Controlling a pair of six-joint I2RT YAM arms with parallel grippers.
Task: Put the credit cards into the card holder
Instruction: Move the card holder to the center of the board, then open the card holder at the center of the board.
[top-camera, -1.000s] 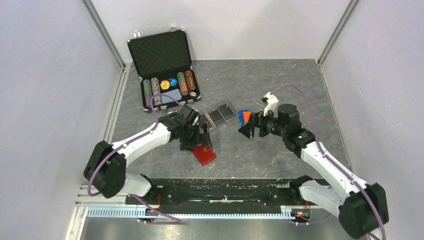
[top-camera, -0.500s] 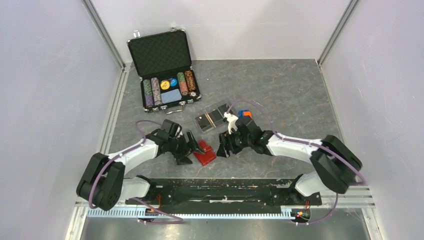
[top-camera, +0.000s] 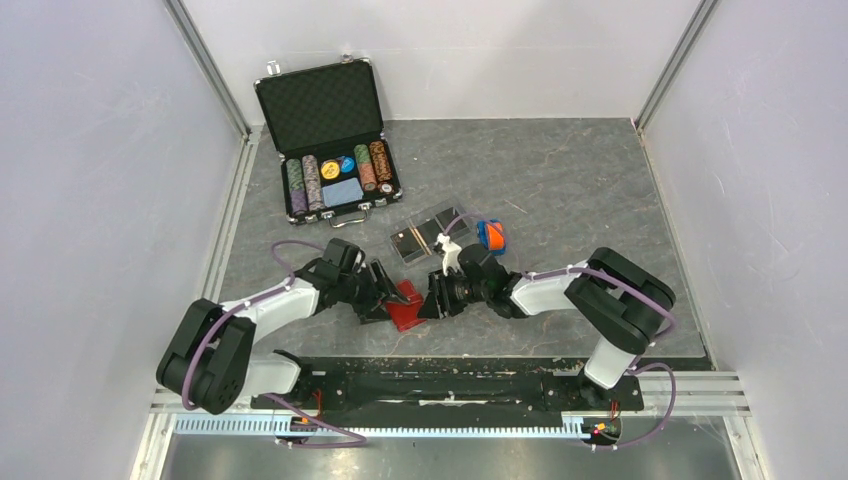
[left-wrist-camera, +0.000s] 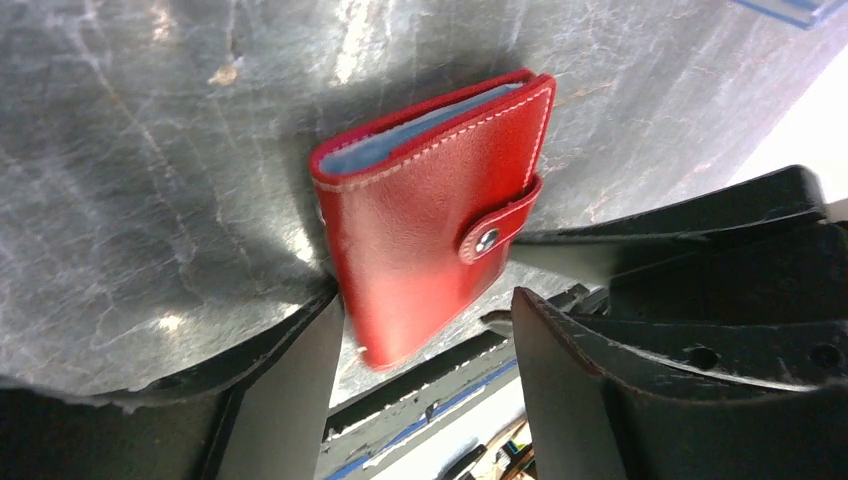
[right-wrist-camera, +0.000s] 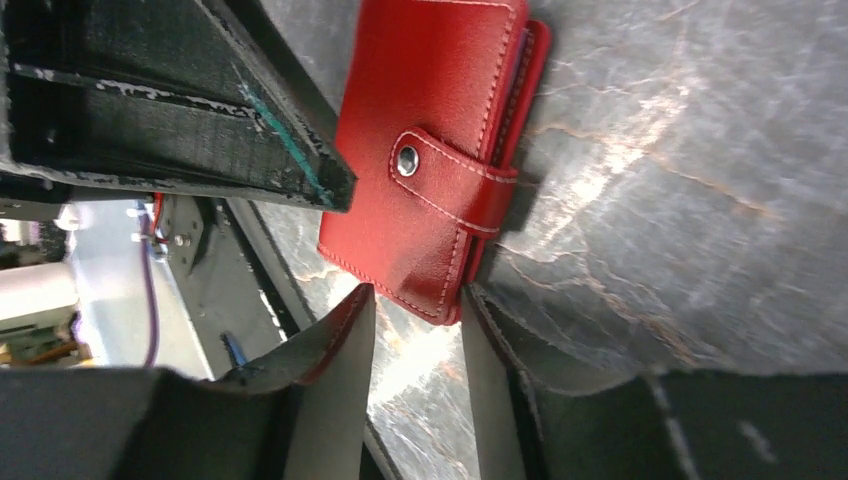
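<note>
Down at the near edge of the tabletop (top-camera: 570, 180), both arms meet over a small red snap-tab wallet (top-camera: 410, 308), the left arm on its left side and the right arm on its right. The wallet lies closed, its tab snapped; in the left wrist view a pale blue edge shows along its open side.

The left pincer (left-wrist-camera: 428, 305) is released. It straddles the wallet's lower corner, with one finger (left-wrist-camera: 290, 390) against the wallet's edge and the other standing clear of it with tabletop visible between.

The right pincer (right-wrist-camera: 418, 295) is narrower and straddles the corner below the snap tab. One of its fingers (right-wrist-camera: 495, 380) sits right against the wallet's snap-tab side and the other comes up close under the bottom edge. I cannot tell whether it has hold of the wallet.

A clear tray (top-camera: 432, 230) sits flat on the tabletop just beyond the wallet, apart from both pincers. It lies between the open black briefcase (top-camera: 328, 135), with its rows of poker chips (top-camera: 310, 180), and a small blue-and-orange object (top-camera: 490, 236). A thin orange-gold line shows inside the tray. It is too small to say whether it is the credit cards, and I cannot make them out elsewhere.
</note>
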